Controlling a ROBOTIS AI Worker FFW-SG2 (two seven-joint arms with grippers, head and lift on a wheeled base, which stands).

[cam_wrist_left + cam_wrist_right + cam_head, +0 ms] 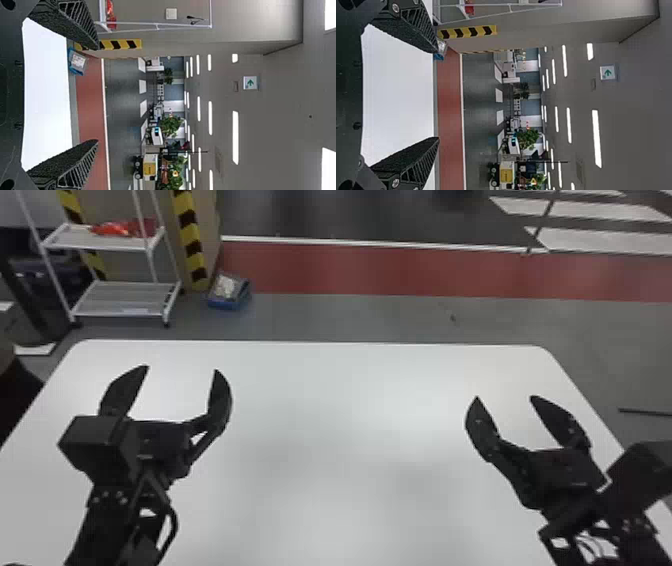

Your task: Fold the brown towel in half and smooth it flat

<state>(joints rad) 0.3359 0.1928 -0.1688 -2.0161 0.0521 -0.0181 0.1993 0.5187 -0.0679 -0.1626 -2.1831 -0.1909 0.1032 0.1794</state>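
**L claw (181, 368) & R claw (505, 397) both wide, over bench (340, 415)**

L claw's over the L part of the white bench, R claw over the R part, well apart. Each w/ its 2 black fingers spread & tips twd the far edge. L wrist view: L claw (98, 94) w/ a big gap b/w tips, nothing gripped. R wrist view: same for R claw (437, 95). Brown towel: can't tell loc.

Bkgd, past the bench: white rack (131, 297) on L, red item (117, 229) on its upper shelf; yellow/blk striped post (189, 227) just beside; blue box (226, 304) w/ pale contents on floor near it. Red floor strip (375, 270) runs across. Wall sign w/ green arrow (250, 82) in both wrist views.
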